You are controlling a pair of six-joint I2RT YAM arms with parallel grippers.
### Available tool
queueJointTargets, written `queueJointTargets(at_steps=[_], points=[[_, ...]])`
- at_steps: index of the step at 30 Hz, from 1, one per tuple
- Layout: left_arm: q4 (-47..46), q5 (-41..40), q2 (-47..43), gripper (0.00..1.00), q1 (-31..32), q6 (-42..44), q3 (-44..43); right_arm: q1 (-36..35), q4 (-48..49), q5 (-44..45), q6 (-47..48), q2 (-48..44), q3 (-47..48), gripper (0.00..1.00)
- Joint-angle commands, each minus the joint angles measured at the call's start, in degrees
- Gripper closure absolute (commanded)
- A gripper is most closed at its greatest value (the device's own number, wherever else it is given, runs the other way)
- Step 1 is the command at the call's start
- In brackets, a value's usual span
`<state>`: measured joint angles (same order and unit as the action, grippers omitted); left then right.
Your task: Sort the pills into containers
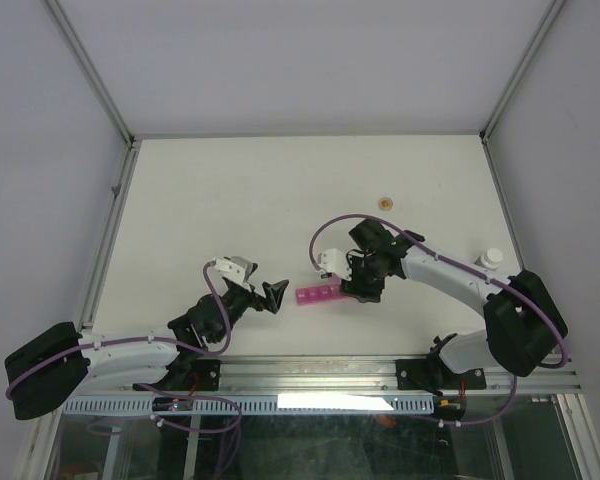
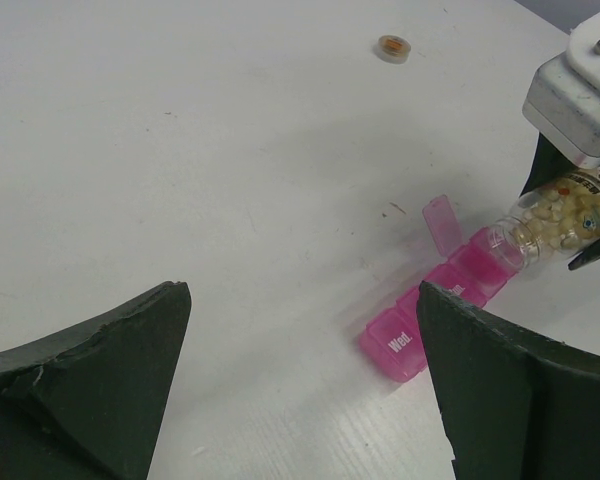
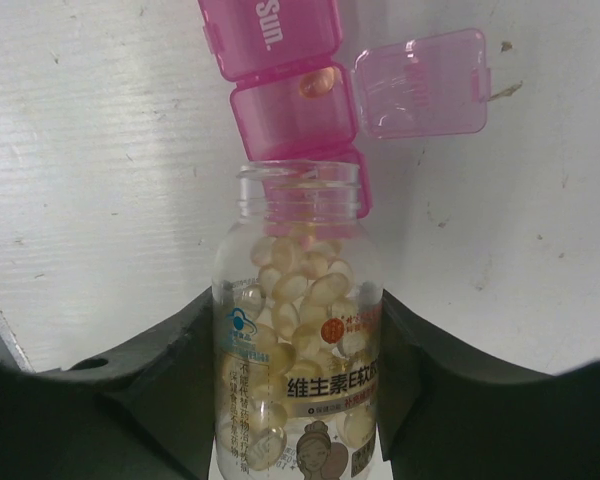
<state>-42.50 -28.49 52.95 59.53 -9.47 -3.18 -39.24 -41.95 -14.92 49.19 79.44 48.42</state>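
Note:
The containers are a magenta translucent strip [image 1: 317, 296] of small lidded compartments lying flat between the arms. It also shows in the left wrist view [image 2: 432, 308] and the right wrist view [image 3: 276, 40]. One lid [image 3: 421, 84] stands open, and one amber capsule [image 3: 320, 82] lies in that compartment. My right gripper [image 3: 298, 300] is shut on a clear bottle [image 3: 300, 350] of pale yellow softgels. The bottle is tipped, with its open mouth just above the strip beside the open compartment. My left gripper [image 2: 302, 290] is open and empty, just left of the strip [image 1: 273, 296].
A small round amber object [image 1: 385, 202] lies on the white table further back; it also shows in the left wrist view [image 2: 392, 47]. A small white item [image 1: 491, 257] stands by the right arm. Metal frame rails border the table left and right.

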Motion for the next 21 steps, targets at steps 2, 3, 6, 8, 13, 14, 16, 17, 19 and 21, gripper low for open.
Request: queueJointTargets(at_steps=[2,3,6,8,13,14,16,17,19,21], points=[[-2.75,0.35,0.33,0.01,-0.6,0.2,-1.5,-0.4,1.26,1.49,0.23,-1.35,1.59,1.0],[-2.76,0.42,0.32,0.01,-0.61,0.16,-1.55,-0.44,-0.57,-0.7,-0.11,-1.0,2.87,1.0],[-2.76,0.36,0.42,0.01,-0.72,0.15,-1.6,-0.6,4.13,2.57,0.13,-2.67,0.4,1.0],[-2.67,0.53,0.66,0.01,-0.73,0.16,-1.75,-0.57,1.85,1.93,-0.16,-1.43,1.63,1.0],[-2.62,0.61,0.65,0.01,-0.89,0.1,-1.74,-0.83,2.62,1.87,-0.64,-1.83,1.65,1.0],[-2.64,0.77,0.61,0.01,-0.89,0.11,-1.7,-0.88,0.08,-1.32,-1.03,-1.48,2.66,1.0],[-2.65,0.65,0.33,0.01,-0.9,0.02,-1.62,-1.18,2.46,0.75,-0.97,-2.19,1.23,1.0],[-2.64,0.68,0.38,0.01,-0.9,0.06,-1.65,-1.18,3.75,3.09,-0.78,-2.11,0.38,1.0],[-2.65,0.83,0.44,0.01,-0.9,0.08,-1.68,-1.19,0.33,0.66,-1.11,-1.11,2.4,1.0],[-2.67,0.77,0.12,0.01,-0.97,-0.01,-1.57,-1.41,1.57,0.54,-0.95,-1.96,1.69,1.0]])
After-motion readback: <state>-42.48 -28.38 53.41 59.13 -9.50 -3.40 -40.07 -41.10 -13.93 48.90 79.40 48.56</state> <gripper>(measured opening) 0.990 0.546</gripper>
